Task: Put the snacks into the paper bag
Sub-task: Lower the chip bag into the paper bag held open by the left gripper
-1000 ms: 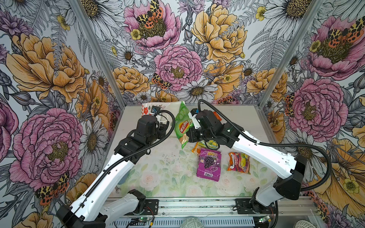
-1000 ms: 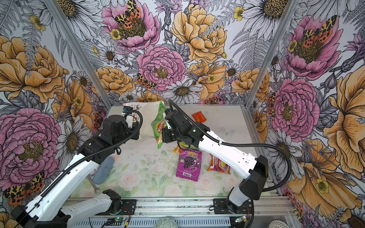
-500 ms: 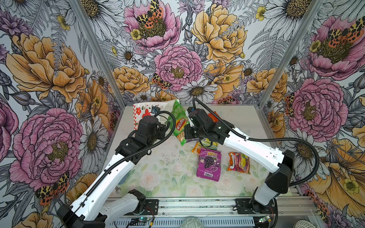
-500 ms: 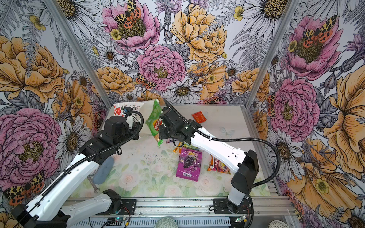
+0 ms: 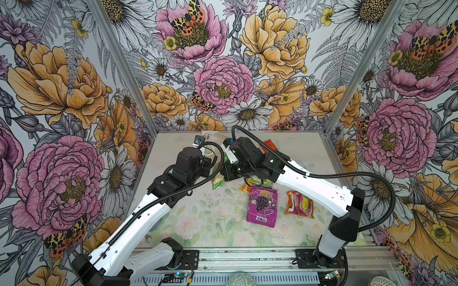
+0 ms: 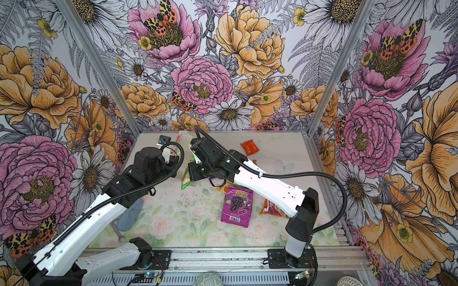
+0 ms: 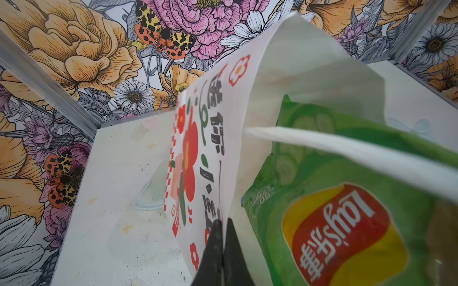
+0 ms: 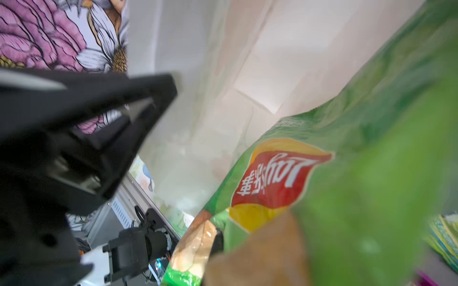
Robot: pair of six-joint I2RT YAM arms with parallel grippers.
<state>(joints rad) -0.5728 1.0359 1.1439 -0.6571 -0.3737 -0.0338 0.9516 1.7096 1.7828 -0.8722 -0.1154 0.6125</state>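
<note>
Green foil meets white paper near the desk's (image 5: 210,222) back edge, left of its middle, where the large green chip bag (image 7: 347,222) pokes top-first into the mouth of the paper bag (image 7: 285,81). The left claw (image 7: 222,247) is pressed together on the bag's printed rim, apparently to hold the mouth wide and stop the light paper from sliding away. The right claw (image 5: 225,173), closed and seemingly pinching the chip bag's lower end, tilts it toward the opening. A white cord handle (image 7: 347,151) crosses in front of the packet and could snag it. Other snacks wait outside: a purple grape pouch (image 5: 262,206) and an orange-red fruit packet (image 5: 300,204) nearer the front-right corner, a green-yellow packet (image 5: 259,180) under the right arm, and a red packet (image 6: 249,146) by the back edge.
</note>
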